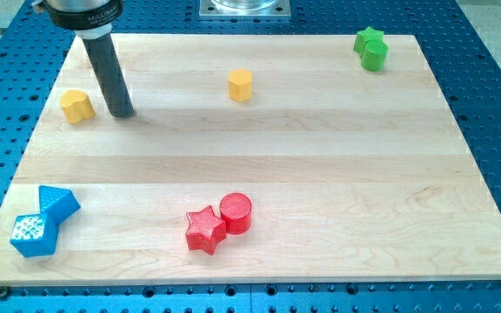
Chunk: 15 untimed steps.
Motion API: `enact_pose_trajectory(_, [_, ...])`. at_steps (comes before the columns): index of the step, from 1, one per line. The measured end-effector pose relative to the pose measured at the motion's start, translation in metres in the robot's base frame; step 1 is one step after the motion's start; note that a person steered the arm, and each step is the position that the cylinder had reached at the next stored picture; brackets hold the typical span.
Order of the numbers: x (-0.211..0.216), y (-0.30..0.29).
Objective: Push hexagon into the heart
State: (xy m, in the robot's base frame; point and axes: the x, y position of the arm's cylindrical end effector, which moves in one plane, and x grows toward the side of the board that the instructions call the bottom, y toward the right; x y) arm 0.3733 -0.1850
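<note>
Currently the yellow hexagon (pixel 240 85) sits well off to the view's right of my tip (pixel 122 113), while the yellow heart (pixel 77 106) lies just beside my tip on the view's left. As end effector, my tip holds nothing and touches neither block on the bench (pixel 259 165).

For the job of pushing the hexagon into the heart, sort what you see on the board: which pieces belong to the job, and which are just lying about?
Belong to the job:
yellow hexagon
yellow heart
my tip, just to the view's right of the heart

Just lying about:
green blocks, the view's top right
red star touching red cylinder
two blue blocks, the view's bottom left
</note>
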Motion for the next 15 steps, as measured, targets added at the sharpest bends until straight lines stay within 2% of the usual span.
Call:
enact_pose_trajectory(2, [0.005, 0.0])
enact_pose_trajectory(3, [0.034, 0.04])
enact_pose_trajectory(4, [0.044, 0.133])
enact_pose_trajectory(5, [-0.011, 0.217])
enact_pose_trajectory(6, [-0.076, 0.242])
enact_pose_trajectory(7, [-0.054, 0.164])
enact_pose_trajectory(8, [0.002, 0.144])
enact_pose_trajectory(9, [0.028, 0.177])
enact_pose_trajectory(10, [0.071, 0.149])
enact_pose_trajectory(12, [0.038, 0.178])
enact_pose_trajectory(13, [0.041, 0.093])
enact_pose_trajectory(14, [0.046, 0.081])
enact_pose_trajectory(15, [0.034, 0.109])
